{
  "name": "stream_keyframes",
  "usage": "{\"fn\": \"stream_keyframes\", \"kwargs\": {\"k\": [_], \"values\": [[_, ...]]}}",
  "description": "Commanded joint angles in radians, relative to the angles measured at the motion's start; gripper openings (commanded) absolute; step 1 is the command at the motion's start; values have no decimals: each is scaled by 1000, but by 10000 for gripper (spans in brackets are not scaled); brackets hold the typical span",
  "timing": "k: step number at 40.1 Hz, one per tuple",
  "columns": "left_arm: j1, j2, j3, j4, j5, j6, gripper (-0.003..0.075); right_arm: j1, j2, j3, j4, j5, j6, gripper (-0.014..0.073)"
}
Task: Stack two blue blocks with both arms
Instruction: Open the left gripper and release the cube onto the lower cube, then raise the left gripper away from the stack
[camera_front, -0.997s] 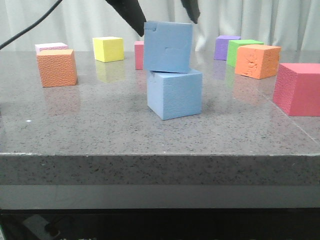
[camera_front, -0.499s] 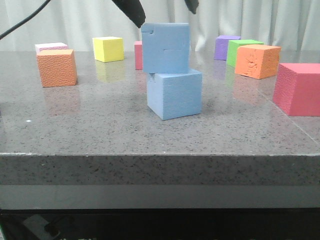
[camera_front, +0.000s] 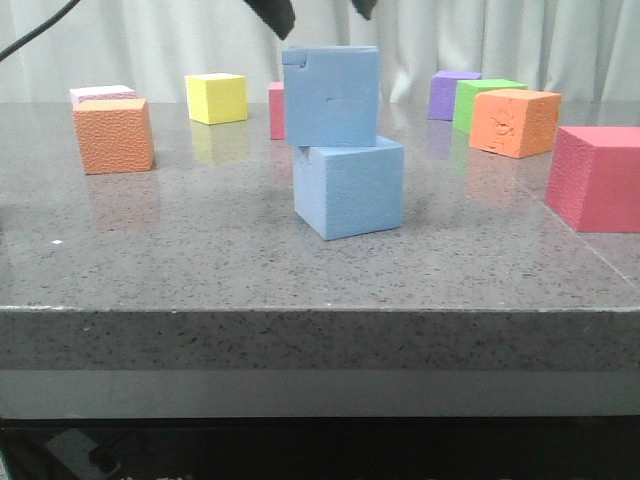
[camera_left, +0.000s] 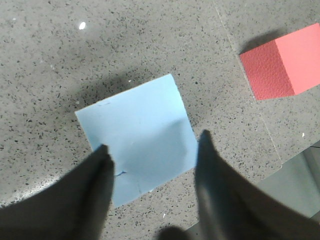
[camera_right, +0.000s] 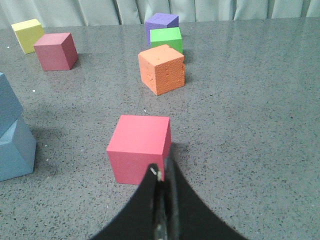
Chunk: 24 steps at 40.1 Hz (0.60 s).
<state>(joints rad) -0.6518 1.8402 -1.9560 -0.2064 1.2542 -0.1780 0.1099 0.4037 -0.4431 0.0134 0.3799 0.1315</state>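
On the grey bench (camera_front: 200, 250) the two blue blocks stand stacked near the middle, a little back from the front edge. The notched block (camera_front: 331, 95) sits on the plain block (camera_front: 349, 187), turned slightly and overhanging on the left.

The front view catches only the dark fingertips of the left gripper (camera_front: 318, 12) at the top edge, above the stack and not touching it. The left wrist view looks straight down: the fingers (camera_left: 85, 195) are spread apart, released, with the top face of the upper block between and below them, and a red cube (camera_left: 282, 62) off to one side.

The right gripper (camera_right: 162, 200) appears only in its own wrist view, its fingers pressed together with nothing between them, hanging over a pink cube (camera_right: 140, 147) near the bench's right edge. That view also shows the stack from the side, plus an orange cube (camera_right: 162, 69), a green cube (camera_right: 166, 39) and a purple cube (camera_right: 161, 22) towards the back right.
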Motion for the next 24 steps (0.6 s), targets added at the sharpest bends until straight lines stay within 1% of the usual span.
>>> {"fn": "stream_keyframes", "kwargs": {"k": [1,6,7,15,19,22,24], "values": [[-4,-59,-35,-12,32,-1,167,-7,3,-28,1,-84,-10,-69],[-4,-62,-35,9,32,-1,7,-7,3,-28,1,-84,-10,-69],[-4,-63,-35,16,32,-1,-14,-7,3,-28,1,-84,-10,-69],[-4,-115,-35,80,32,24,-18,-7,3,-28,1,-84,-10,-69],[-4,-160,-35,153,32,30,-18,-7,3,-28,1,-77,-10,-69],[-4,-187,-35,215,32,86,-18,-7,4,-28,1,-76,-10,-69],[-4,-207,-35,256,32,94,-18,-7,4,-28,1,-76,-10,-69]]}}
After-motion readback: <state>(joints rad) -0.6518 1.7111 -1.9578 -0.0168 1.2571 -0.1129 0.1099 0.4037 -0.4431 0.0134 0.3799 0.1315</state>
